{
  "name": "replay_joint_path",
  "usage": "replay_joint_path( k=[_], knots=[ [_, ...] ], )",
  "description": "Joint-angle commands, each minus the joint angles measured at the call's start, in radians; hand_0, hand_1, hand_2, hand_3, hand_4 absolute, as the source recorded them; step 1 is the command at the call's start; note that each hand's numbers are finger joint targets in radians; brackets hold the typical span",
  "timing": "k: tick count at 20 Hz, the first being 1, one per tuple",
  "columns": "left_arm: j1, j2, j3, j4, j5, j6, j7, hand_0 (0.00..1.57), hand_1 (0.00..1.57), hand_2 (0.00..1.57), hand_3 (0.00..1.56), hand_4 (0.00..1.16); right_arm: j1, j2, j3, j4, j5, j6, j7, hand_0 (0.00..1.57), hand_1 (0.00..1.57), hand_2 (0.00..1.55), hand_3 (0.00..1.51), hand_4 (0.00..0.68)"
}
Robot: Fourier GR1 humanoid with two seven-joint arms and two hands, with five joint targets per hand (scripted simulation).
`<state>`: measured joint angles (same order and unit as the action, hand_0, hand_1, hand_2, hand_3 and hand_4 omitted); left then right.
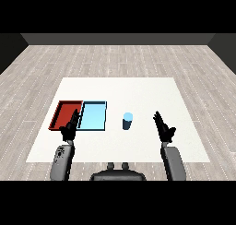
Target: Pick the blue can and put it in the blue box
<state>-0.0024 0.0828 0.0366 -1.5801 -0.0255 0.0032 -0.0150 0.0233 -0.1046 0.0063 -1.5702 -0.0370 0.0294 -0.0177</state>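
On the white worktop (138, 88), left to right: left hand (69, 129), fingers straight, holding nothing, overlapping the red tray (64, 109) front edge; light blue tray (93, 115) adjoining; blue can (127, 121) upright on open surface; right hand (163, 127) open, empty, apart.

Tray: flat red rectangular tray (65, 109), at the table's left part.
Table: white rectangular tabletop (138, 92).
Floor: grey wood-plank floor (115, 58) around the table.

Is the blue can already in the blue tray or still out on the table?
Out: the blue can stands upright on the table, right of the light blue tray.
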Motion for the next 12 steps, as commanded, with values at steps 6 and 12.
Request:
replay_joint_path(
  k=[6, 12],
  knots=[
    [-0.061, 0.017, 0.030, -0.001, 0.036, -0.042, 0.047, 0.00, 0.00, 0.00, 0.00, 0.00, -0.120, 0.022, -0.024, 0.057, 0.068, -0.060, 0.017, 0.00, 0.00, 0.00, 0.00, 0.000],
    [0.009, -0.061, 0.004, -0.063, 0.075, -0.091, -0.376, 0.00, 0.00, 0.00, 0.00, 0.00, -0.097, 0.060, -0.014, 0.004, -0.083, 0.088, -0.194, 0.00, 0.00, 0.00, 0.00, 0.000]
  ],
)
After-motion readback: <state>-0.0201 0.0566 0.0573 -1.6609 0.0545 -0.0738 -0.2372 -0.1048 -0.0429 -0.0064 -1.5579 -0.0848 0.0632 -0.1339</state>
